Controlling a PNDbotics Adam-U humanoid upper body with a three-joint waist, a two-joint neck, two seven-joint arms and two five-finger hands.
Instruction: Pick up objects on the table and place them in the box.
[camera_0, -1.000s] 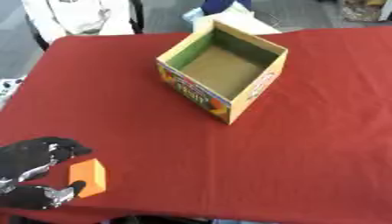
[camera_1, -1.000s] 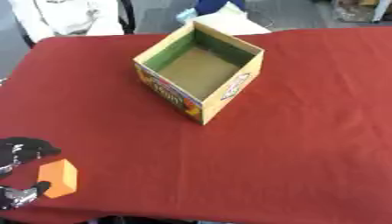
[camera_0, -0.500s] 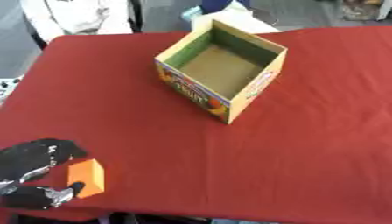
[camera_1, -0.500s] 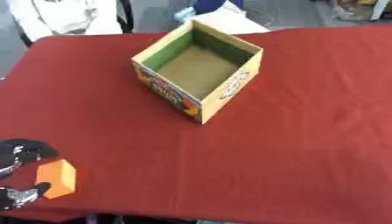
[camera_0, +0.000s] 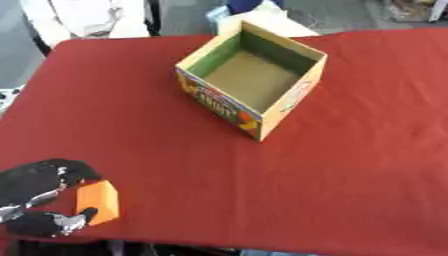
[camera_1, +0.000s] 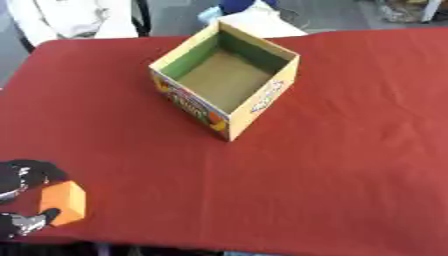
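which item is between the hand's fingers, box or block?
The orange block, between the left hand's open fingers at the near-left table edge. The open cardboard box stands apart, empty.

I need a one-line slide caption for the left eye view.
Left hand open at orange block near table's front-left corner; empty open box stands beyond.

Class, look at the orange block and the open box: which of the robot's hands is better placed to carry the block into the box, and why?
The left. The left hand is open at the orange block at the table's near-left corner; the box stands open farther up. No right hand shows.
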